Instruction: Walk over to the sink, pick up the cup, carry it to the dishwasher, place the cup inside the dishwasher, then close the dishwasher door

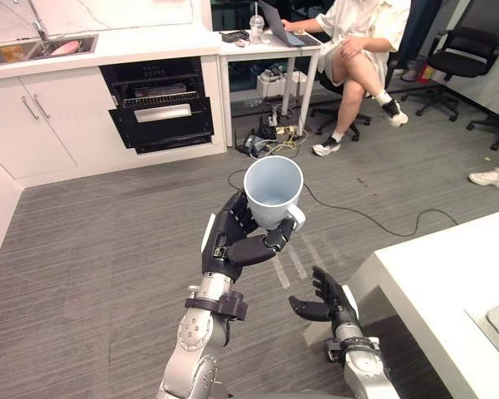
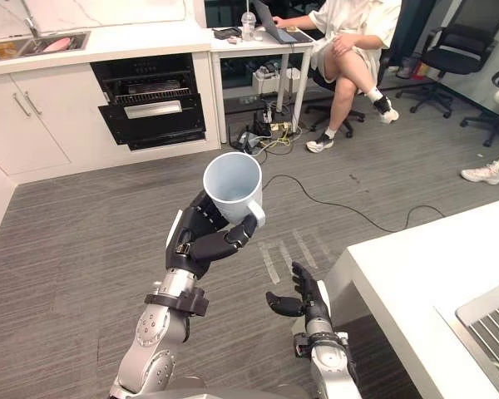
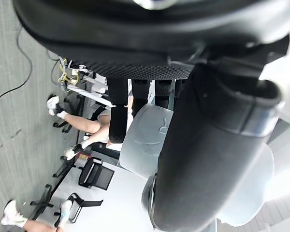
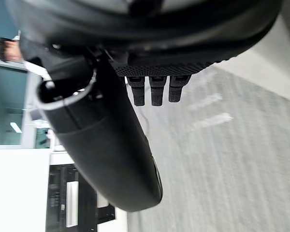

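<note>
**Cup held up in the left hand, well apart from the dishwasher**

The robot stands on the grey floor, some way out in front of the dishwasher and a little to its right. The left hand is raised and has the pale cup in it. The fingers are curled round the back of the cup and the thumb lies across its front, just below the handle. The cup is upright, its mouth turned up, and I see nothing inside it. From the left wrist view, the cup wall sits tight between the dark fingers and the thick thumb.

The right hand hangs lower, further from the dishwasher than the cup is. Its fingers are loosely spread and only a little bent, and it has hold of nothing.

The dishwasher is built in under the white counter. Its dark door is tipped outward and partly open, so a wire rack shows above it. The sink is set in the counter to the left of the dishwasher, with white cabinets below it.

Just to the right of the dishwasher stands a small desk with a laptop on it. A person sits on a chair further right, legs crossed. A white table is far from the dishwasher, across the floor, beside the right hand.
</note>
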`<state>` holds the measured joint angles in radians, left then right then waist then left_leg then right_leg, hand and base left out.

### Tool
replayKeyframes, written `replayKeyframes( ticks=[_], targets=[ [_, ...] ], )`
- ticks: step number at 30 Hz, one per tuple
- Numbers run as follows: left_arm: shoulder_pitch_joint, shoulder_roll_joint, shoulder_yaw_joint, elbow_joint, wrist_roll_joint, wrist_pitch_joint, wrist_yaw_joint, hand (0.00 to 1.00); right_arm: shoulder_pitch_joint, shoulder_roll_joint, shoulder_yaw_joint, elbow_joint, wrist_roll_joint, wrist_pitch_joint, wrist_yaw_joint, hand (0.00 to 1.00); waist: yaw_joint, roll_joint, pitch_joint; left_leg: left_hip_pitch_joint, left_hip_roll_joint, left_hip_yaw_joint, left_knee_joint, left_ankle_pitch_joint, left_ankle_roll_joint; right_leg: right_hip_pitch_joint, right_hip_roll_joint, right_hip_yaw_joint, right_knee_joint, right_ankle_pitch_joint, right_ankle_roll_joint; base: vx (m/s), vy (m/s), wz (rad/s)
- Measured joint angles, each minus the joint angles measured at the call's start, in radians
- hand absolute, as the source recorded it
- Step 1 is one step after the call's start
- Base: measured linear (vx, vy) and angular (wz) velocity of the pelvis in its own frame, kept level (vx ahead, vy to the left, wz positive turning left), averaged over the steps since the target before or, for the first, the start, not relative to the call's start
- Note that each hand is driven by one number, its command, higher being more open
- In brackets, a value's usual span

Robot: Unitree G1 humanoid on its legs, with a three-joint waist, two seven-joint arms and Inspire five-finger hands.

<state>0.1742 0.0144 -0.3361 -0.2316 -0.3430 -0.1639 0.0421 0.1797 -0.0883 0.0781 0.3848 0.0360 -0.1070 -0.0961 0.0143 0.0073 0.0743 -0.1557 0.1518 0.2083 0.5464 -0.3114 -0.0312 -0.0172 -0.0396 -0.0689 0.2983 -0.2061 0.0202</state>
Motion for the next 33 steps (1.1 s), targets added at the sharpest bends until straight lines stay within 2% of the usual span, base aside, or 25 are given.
replayKeyframes(
  ticks=[1, 2, 5, 8, 18, 26, 27, 30, 33],
  targets=[
    [-0.005, 0.007, -0.004, 0.005, -0.001, -0.003, -0.001, 0.30, -0.007, 0.000, -0.006, 0.024, 0.000, -0.007, 0.001, 0.90, 0.001, 0.003, -0.003, 0.014, 0.004, 0.011, -0.091, 0.055, 0.007, 0.004, -0.006, 0.005, -0.002, -0.011, 0.021, 0.06, 0.162, 0.10],
    [-0.003, 0.018, -0.001, 0.017, -0.002, -0.003, -0.001, 0.30, -0.011, 0.014, -0.009, 0.060, 0.001, -0.007, 0.002, 0.90, 0.006, -0.023, -0.006, 0.039, -0.030, 0.020, -0.144, 0.079, 0.015, 0.006, -0.030, 0.013, -0.023, -0.008, 0.033, 0.05, 0.151, 0.11],
    [-0.003, 0.036, 0.003, 0.062, -0.006, -0.003, 0.001, 0.30, -0.009, 0.017, -0.009, 0.129, 0.000, -0.007, 0.011, 0.90, -0.003, -0.030, -0.005, 0.069, -0.100, 0.006, -0.239, 0.127, 0.035, 0.039, -0.078, 0.005, -0.093, 0.021, 0.060, 0.05, 0.127, 0.27],
    [-0.003, 0.049, 0.000, 0.067, -0.005, -0.003, 0.001, 0.30, -0.009, 0.017, -0.010, 0.176, 0.000, -0.006, 0.014, 0.90, -0.004, -0.030, -0.005, 0.072, -0.124, -0.009, -0.278, 0.150, 0.040, 0.048, -0.090, 0.007, -0.125, 0.035, 0.064, 0.03, 0.089, 0.22],
    [-0.001, 0.066, -0.029, 0.067, 0.008, -0.003, -0.007, 0.30, -0.016, -0.014, -0.010, 0.228, -0.031, -0.006, 0.014, 0.90, -0.003, -0.032, -0.008, 0.124, -0.134, -0.017, -0.430, 0.242, 0.042, 0.045, -0.076, 0.012, -0.151, 0.059, 0.042, -0.02, -0.018, 0.02],
    [0.025, 0.082, -0.024, 0.064, 0.008, -0.003, -0.006, 0.30, -0.021, -0.026, 0.022, 0.242, -0.031, -0.006, 0.023, 0.90, 0.001, -0.033, -0.037, 0.159, -0.138, -0.067, -0.581, 0.355, 0.040, 0.036, -0.063, -0.025, -0.151, 0.067, 0.036, -0.05, -0.041, 0.18],
    [0.039, 0.078, -0.015, 0.063, 0.007, -0.003, -0.005, 0.30, -0.054, -0.025, 0.049, 0.241, -0.030, -0.006, 0.030, 0.90, 0.001, -0.037, -0.048, 0.173, -0.128, -0.100, -0.633, 0.403, 0.036, 0.049, -0.052, -0.055, -0.157, 0.075, 0.033, -0.02, -0.014, 0.04],
    [0.039, 0.078, -0.015, 0.063, 0.007, -0.003, -0.005, 0.30, -0.054, -0.025, 0.049, 0.241, -0.030, -0.006, 0.030, 0.90, -0.002, -0.037, -0.048, 0.175, -0.127, -0.099, -0.633, 0.403, 0.036, 0.048, -0.052, -0.054, -0.157, 0.075, 0.033, 0.00, 0.000, -0.02],
    [0.038, 0.076, -0.003, 0.063, 0.007, -0.003, -0.002, 0.30, -0.056, -0.024, 0.048, 0.241, -0.029, -0.009, 0.032, 0.90, -0.002, -0.035, -0.049, 0.178, -0.117, -0.060, -0.633, 0.400, 0.031, 0.032, -0.041, -0.015, -0.164, 0.087, 0.030, -0.01, -0.002, -0.34]
  ],
)
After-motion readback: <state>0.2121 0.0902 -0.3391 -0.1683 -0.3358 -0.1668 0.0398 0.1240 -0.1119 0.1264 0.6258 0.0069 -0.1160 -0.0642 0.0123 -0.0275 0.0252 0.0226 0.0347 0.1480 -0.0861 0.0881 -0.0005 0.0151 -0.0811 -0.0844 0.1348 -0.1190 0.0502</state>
